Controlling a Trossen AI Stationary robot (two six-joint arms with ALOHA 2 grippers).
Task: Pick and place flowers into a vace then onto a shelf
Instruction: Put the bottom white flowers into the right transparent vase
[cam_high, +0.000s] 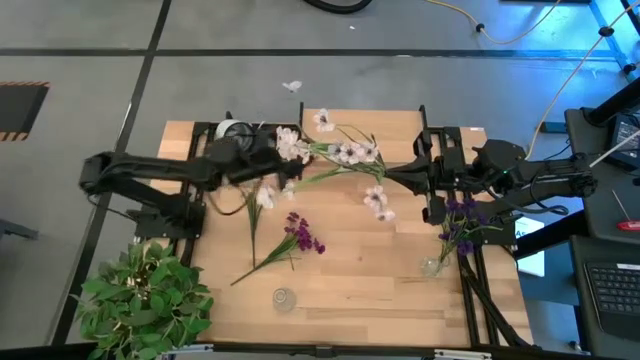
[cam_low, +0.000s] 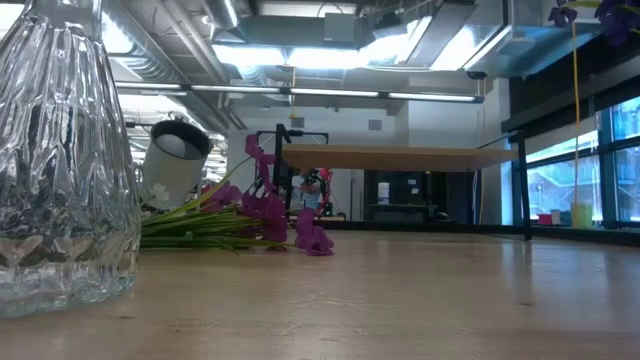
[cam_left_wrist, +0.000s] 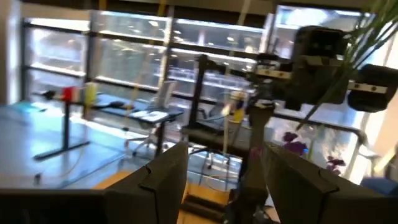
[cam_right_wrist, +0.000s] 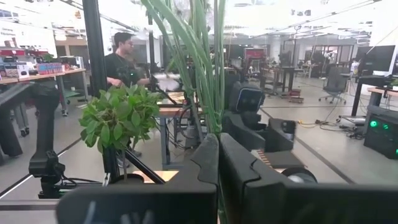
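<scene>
My right gripper (cam_high: 398, 178) (cam_right_wrist: 217, 140) is shut on a bunch of white-blossomed flowers (cam_high: 340, 152), held in the air over the table's far half. The blossom ends reach toward my left gripper (cam_high: 283, 165) (cam_left_wrist: 227, 162), which is open and empty and faces the right arm. A purple bunch (cam_high: 300, 236) (cam_low: 255, 215) lies flat on the table. An empty clear glass vase (cam_high: 284, 298) (cam_low: 60, 160) stands near the near edge. More purple flowers (cam_high: 458, 222) stand in a second glass vase (cam_high: 432, 266) at the right. The shelf (cam_low: 400, 157) is at the far side. My right gripper pinches several green stems (cam_right_wrist: 213, 115) of the white bunch between its two shut fingers. The stems run out past the fingertips toward the left arm. In the high view the bunch is lifted clear of the table, its blossoms spread out beside my left gripper.
A bushy potted plant (cam_high: 145, 298) stands at the table's near left corner. A white cylinder (cam_low: 175, 160) lies behind the purple bunch. A person (cam_right_wrist: 124, 62) stands in the room beyond the table. Bare wood lies in the table's near middle (cam_high: 370, 280).
</scene>
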